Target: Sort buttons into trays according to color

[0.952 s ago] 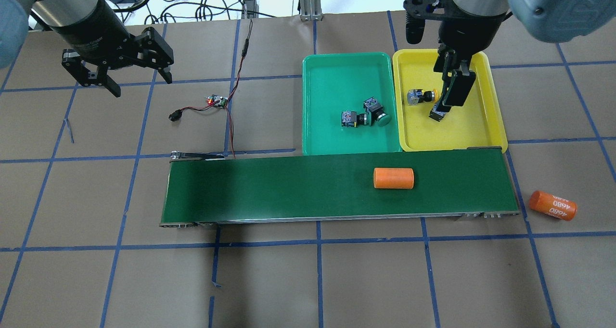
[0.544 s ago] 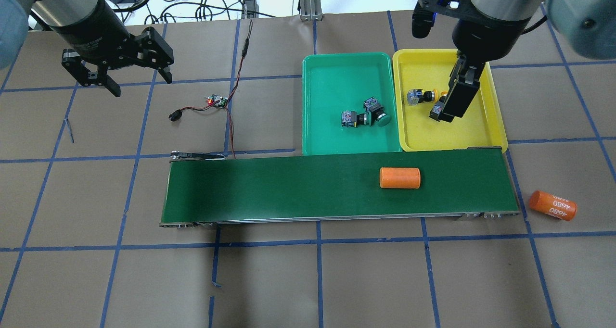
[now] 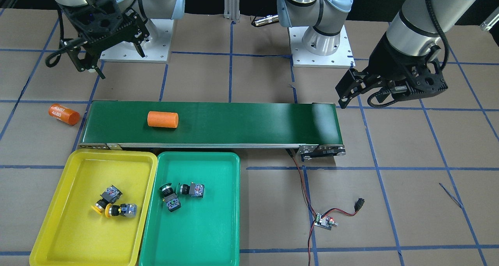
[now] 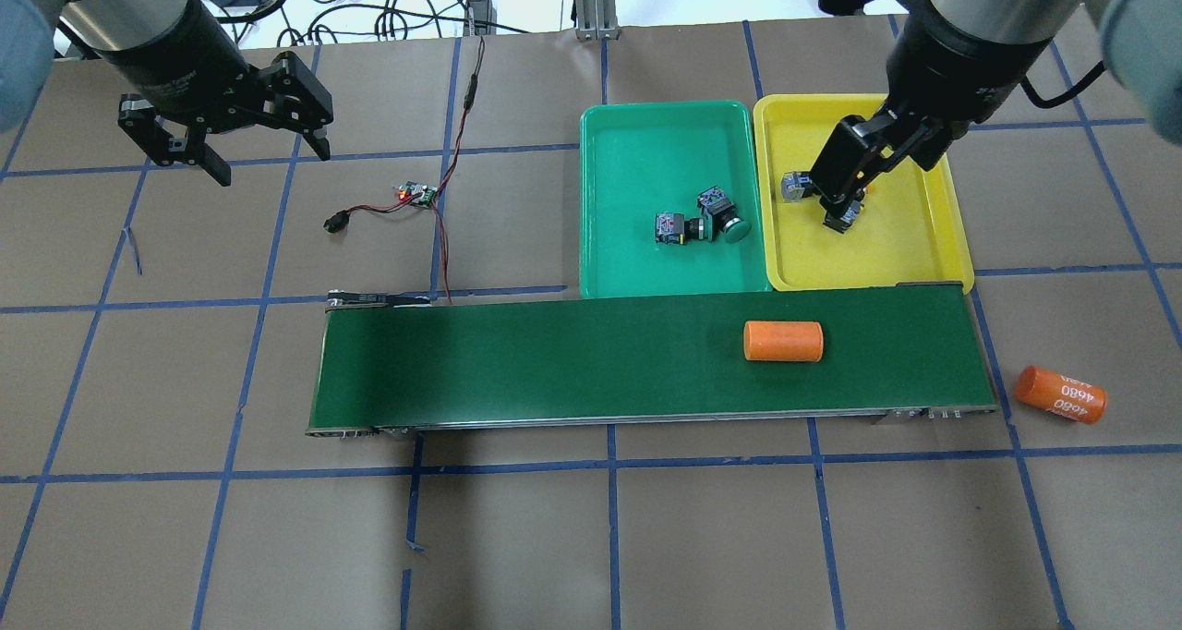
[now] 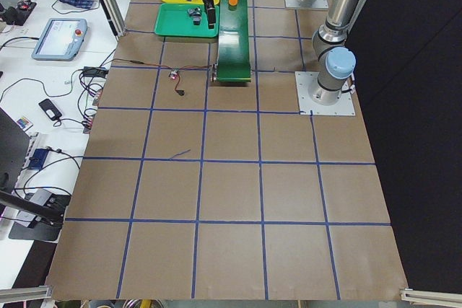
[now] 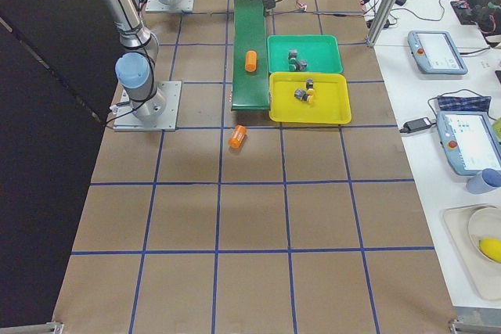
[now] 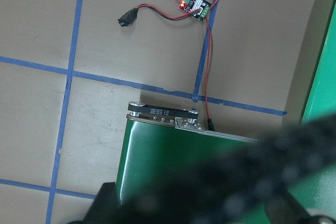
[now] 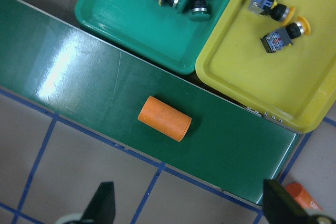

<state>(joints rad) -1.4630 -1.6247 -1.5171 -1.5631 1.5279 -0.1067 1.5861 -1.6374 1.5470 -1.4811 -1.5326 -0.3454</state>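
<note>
Two yellow-capped buttons (image 3: 109,195) (image 3: 121,210) lie side by side in the yellow tray (image 3: 58,219). They also show in the right wrist view (image 8: 270,4) (image 8: 283,35). Two green-capped buttons (image 3: 169,197) (image 3: 191,189) lie in the green tray (image 3: 210,219), and in the overhead view (image 4: 674,227) (image 4: 720,214). My right gripper (image 3: 113,59) is open and empty, high above the belt's end near the yellow tray (image 4: 923,242). From overhead it partly hides one yellow button (image 4: 794,185). My left gripper (image 4: 272,163) is open and empty, far left of the trays.
A long dark green conveyor belt (image 4: 554,362) runs in front of the trays and carries an orange cylinder (image 4: 783,342). A second orange cylinder (image 4: 1060,394) lies on the table off the belt's right end. A small circuit board with wires (image 4: 417,193) lies left of the green tray (image 4: 646,150).
My right gripper has risen and turned above the yellow tray. The orange cylinder has drifted right along the belt. My left arm has not moved.
</note>
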